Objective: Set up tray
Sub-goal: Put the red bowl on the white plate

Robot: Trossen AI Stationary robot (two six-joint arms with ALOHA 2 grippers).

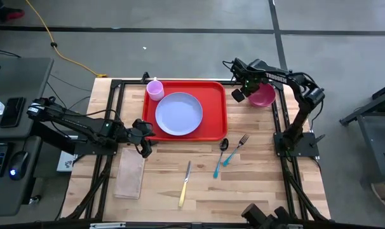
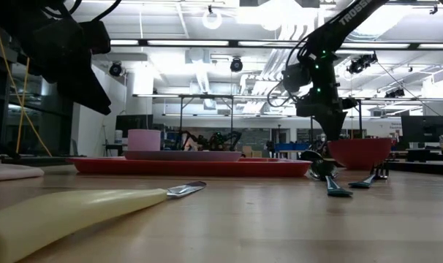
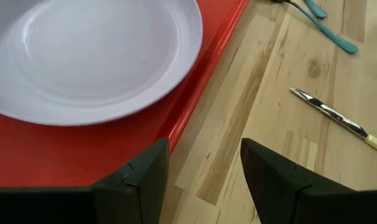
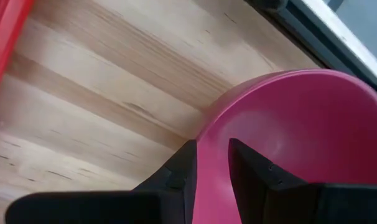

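Tray [image 1: 213,130] sits at the far-middle of the table, red, w/ a lavender plate [image 1: 178,114] in its centre and a small lavender cup [image 1: 155,90] at its far-left corner. Still off the tray: pink bowl [image 1: 263,96] just beside the tray's far-right corner, on the wood; spoon [image 1: 221,156] and teal fork [image 1: 236,149] near the tray's near-right corner; knife [image 1: 185,185] nearer still, mid-table; folded cloth [image 1: 130,173] to the near left.

Step in hand, as I judge it: bringing the bowl over to the tray. Right gripper [image 4: 208,163] is closing on the bowl's rim, one finger inside the wall, one outside, narrow gap not yet shut on the rim. Next move prob. calls for a lift clear of the tray's raised rim, then a shift left onto bare red beside the plate w/o knocking it.

Left gripper [image 3: 204,174] waits at the tray's near-left corner, fingers well apart, holding nothing, one finger over the tray edge, the other over the wood.
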